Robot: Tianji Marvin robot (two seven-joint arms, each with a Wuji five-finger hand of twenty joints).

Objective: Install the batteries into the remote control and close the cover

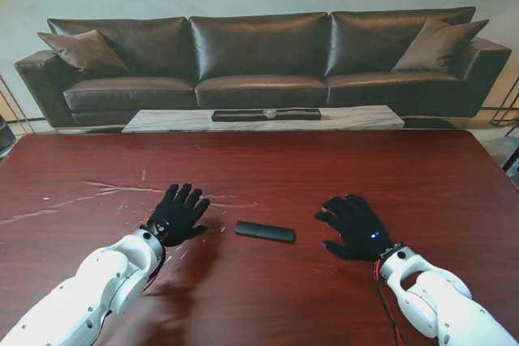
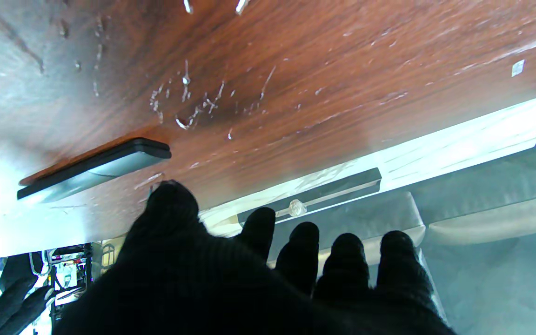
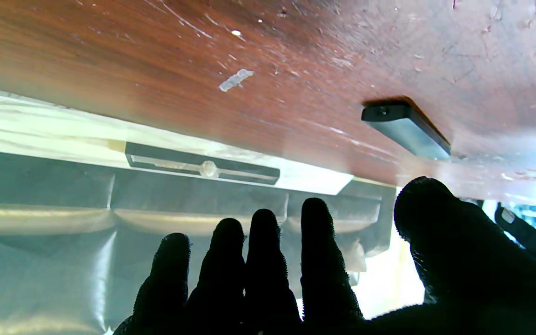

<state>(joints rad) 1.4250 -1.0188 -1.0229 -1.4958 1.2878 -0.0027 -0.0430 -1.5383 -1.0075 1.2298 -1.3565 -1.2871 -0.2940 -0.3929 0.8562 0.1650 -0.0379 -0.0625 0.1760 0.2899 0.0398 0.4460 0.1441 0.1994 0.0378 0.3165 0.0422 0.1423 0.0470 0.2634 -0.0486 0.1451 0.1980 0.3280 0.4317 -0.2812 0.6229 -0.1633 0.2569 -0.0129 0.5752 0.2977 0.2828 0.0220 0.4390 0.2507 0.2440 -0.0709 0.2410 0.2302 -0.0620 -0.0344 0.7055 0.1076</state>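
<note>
The surface (image 1: pixel 340 172) is a wide, dark red wood top, scratched and glossy in places. Beyond its far edge a dark leather sofa (image 1: pixel 259 58) and a low pale coffee table (image 1: pixel 162 121) are seen.

The left robot hand (image 1: pixel 177 213) is held palm down just over the surface, released, with the fingers spread and nothing grasped. The right robot hand (image 1: pixel 355 224) is held likewise: released, fingers apart, empty.

The remote control (image 1: pixel 265 231) lies flat on the surface between the two robot hands, near each but touched by neither, its long axis running left to right. It is confirmed in the wrist views as a slim black bar with rounded edges (image 2: pixel 95 166) (image 3: pixel 406 128).

No batteries and no separate cover can be made out in any view; it cannot be told whether the cover is fitted.

The remote control is judged to be light, rigid and smooth-shelled, so sliding on the glossy surface is to be expected. Being thin and flat, it is best pinched across its narrow width at the long edges, near mid-length, while it is steadied by the other robot hand.
</note>
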